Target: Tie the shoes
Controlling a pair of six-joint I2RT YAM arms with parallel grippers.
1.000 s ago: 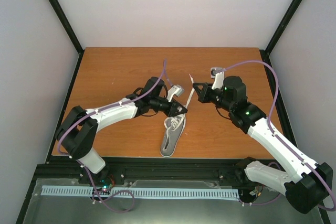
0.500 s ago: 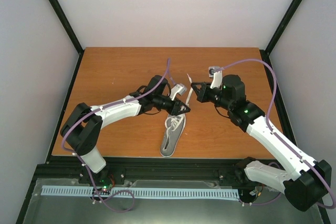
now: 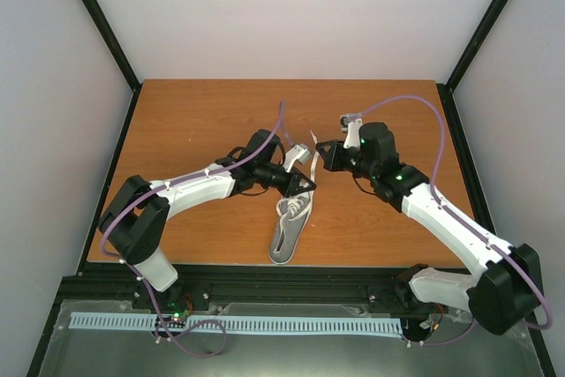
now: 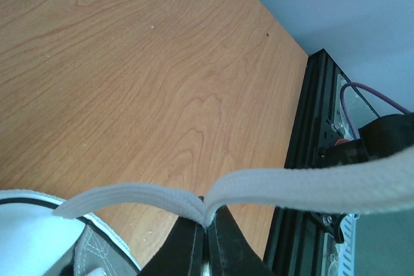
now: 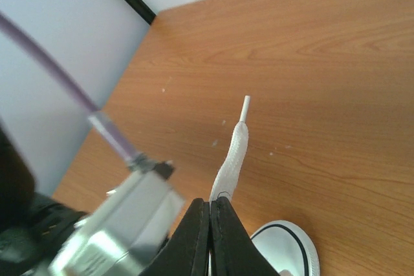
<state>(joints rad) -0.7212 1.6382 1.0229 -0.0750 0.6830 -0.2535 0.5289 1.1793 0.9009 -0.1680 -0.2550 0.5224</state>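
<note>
The grey shoe point(image 3: 284, 236) lies near the table's front edge, its white toe cap point(image 5: 288, 247) pointing away from the arm bases. My left gripper point(image 3: 309, 186) hovers just above the toe end. It is shut on a fold of white lace point(image 4: 139, 196), which runs out to both sides of the fingertips point(image 4: 223, 234). My right gripper point(image 3: 320, 149), a little farther back and to the right, is shut on the other lace point(image 5: 231, 159). That lace's free end and aglet point(image 5: 244, 105) stick out past the jaws above the table.
The wooden table point(image 3: 203, 121) has black frame posts at its edges point(image 4: 304, 134). The left wrist's silver camera block point(image 5: 123, 224) sits close beside my right fingers. A purple cable point(image 3: 424, 103) arcs over the right arm.
My right gripper has moved slightly left and down with its lace end. The left jaws closed on the lace fold, staying near the toe.
</note>
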